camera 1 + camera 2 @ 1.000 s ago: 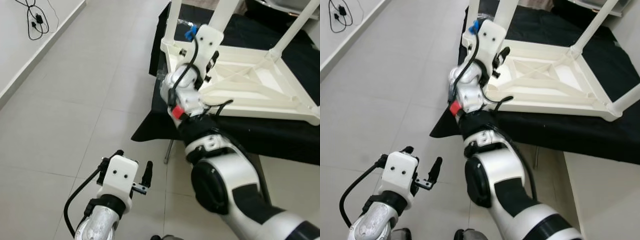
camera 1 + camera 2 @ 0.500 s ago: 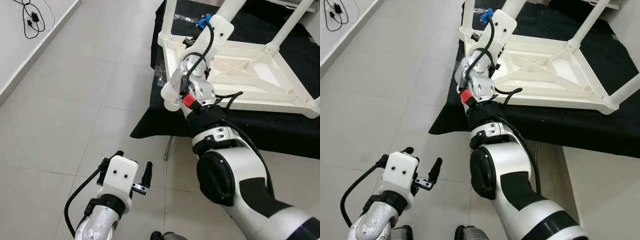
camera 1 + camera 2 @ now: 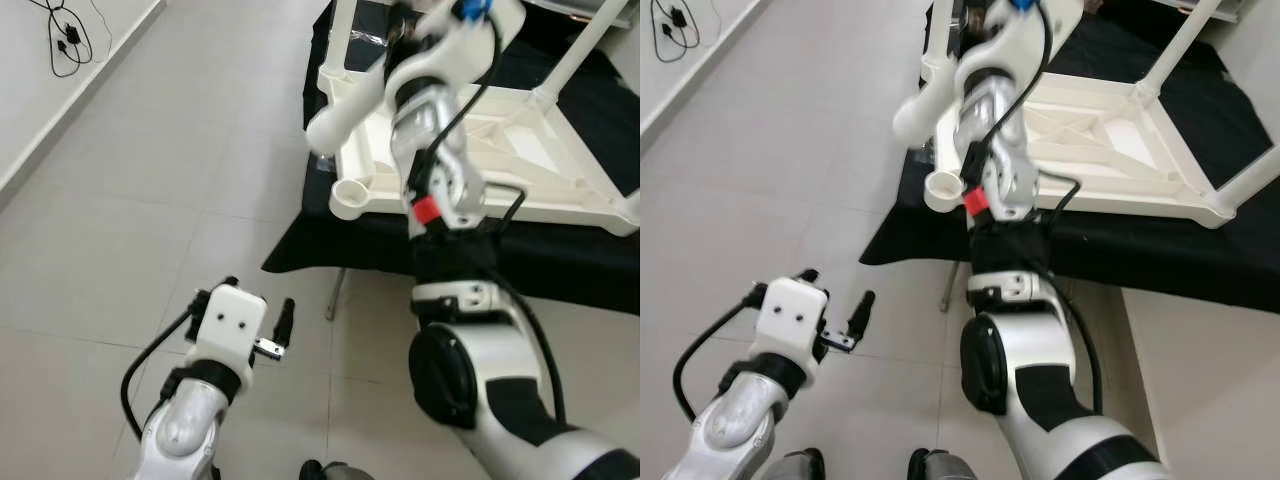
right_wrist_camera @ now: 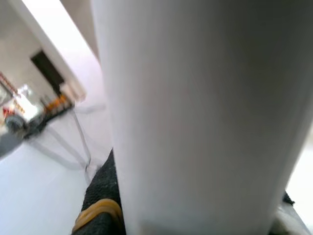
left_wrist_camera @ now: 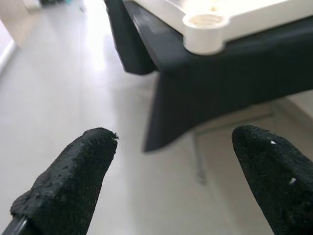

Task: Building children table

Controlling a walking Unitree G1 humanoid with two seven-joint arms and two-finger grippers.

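The white children's table (image 3: 520, 165) lies upside down on a black cloth (image 3: 560, 270). Its near-left corner shows an empty round socket (image 3: 350, 195), also seen in the left wrist view as socket (image 5: 204, 20). My right gripper (image 3: 432, 22) is raised above that corner, shut on a loose white table leg (image 3: 345, 110) that slants down to the left; this leg (image 4: 205, 117) sits close against the right wrist camera, with one black finger (image 4: 102, 196) beside it. My left gripper (image 3: 258, 293) hangs open over the floor, its fingers (image 5: 73, 181) holding nothing.
Two fitted legs (image 3: 590, 40) stand up from the table's far corners. The black cloth hangs off a low stand with a thin metal leg (image 3: 336, 295). A black cable (image 3: 65, 40) lies by the wall at the far left. Pale floor tiles (image 3: 150, 200) stretch to the left.
My right arm has risen and swung right, lifting the white leg away from the table's near-left corner and uncovering the socket. The left gripper has shifted a little.
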